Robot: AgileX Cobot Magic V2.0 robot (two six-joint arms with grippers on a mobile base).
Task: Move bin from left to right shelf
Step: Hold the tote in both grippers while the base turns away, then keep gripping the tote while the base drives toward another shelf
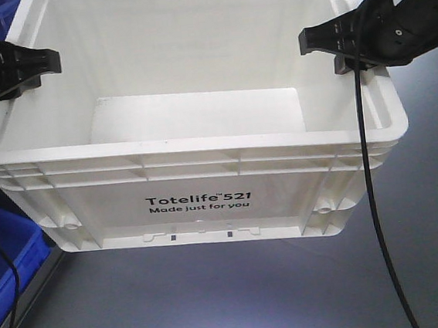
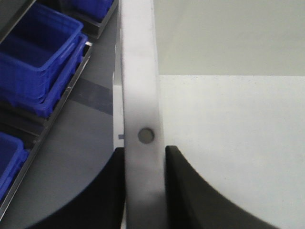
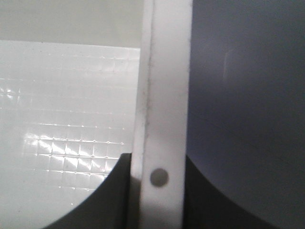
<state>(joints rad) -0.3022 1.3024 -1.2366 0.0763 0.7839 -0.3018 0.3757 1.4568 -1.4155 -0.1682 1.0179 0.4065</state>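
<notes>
Over grey floor (image 1: 217, 304), between the two arms: white Totelife tote (image 1: 198, 189) looks carried clear of the ground, going by the shadow under its base. No shelf shows under it in any view. Left gripper (image 1: 42, 63) is clamped on the left rim (image 2: 139, 86), one finger (image 2: 102, 195) outside the wall and the other inside. Right gripper (image 1: 317, 42) is clamped the same way on the right rim (image 3: 164, 71). Both bites sit right by a small rim hole and only take the thin lip, so grip margin is probably slim. For the carry, move both arms in sync and level, hold spacing constant so the walls aren't pried or squeezed, and go slow on the turn. Tote is empty, so likely light but flexy. Black cable (image 1: 373, 196) hangs across the front-right corner and could snag. Blue bins (image 2: 38, 62) are stacked on a rack (image 2: 71, 86) off the left side, near the tote's left wall. A darker stripe (image 2: 90, 95) crosses the floor there; the right wrist view shows plain grey beyond the rim.
</notes>
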